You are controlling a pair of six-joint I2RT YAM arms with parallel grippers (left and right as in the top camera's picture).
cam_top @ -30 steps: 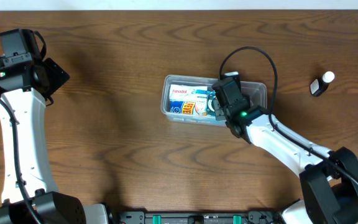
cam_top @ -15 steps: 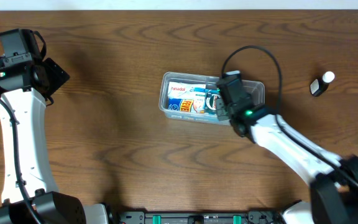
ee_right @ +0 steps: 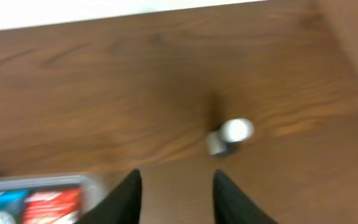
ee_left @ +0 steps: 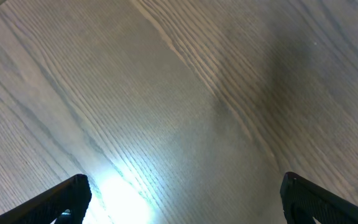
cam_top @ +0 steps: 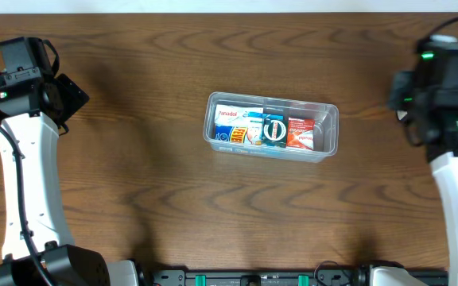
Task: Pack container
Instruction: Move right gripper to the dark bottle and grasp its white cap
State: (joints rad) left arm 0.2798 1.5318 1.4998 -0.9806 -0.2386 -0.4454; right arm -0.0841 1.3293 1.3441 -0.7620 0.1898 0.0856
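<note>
The clear, shallow plastic tub with rounded corners and a rim (cam_top: 330, 119) sits on the dark brown wood-grain table (cam_top: 149, 175), a little right of the middle and nearer the far edge. We see four small boxes packed side by side in it. From its left end they are a white and blue carton (cam_top: 230, 117), an orange, yellow and blue carton (cam_top: 250, 132), a dark teal box with a white ring on it (cam_top: 274, 130) and a red box (cam_top: 299, 132). The right end of the tub shows bare plastic.

Neither arm touches the tub. The right arm (cam_top: 444, 87) is over the table's far right corner, well apart from the tub. In its wrist view the right gripper (ee_right: 176, 205) has its two dark fingers (ee_right: 128, 198) standing apart with nothing between them. That view is blurred. We make out a corner of the tub (ee_right: 42, 180) at the lower left with the red box inside. A small dark bottle with a white cap (ee_right: 229, 137) stands on the wood beyond the fingers, near the table's far edge.

The left arm (cam_top: 22, 87) is at the far left, well away from everything else. The left gripper (ee_left: 185, 208) has its jaws spread wide over bare wood, holding nothing.
</note>
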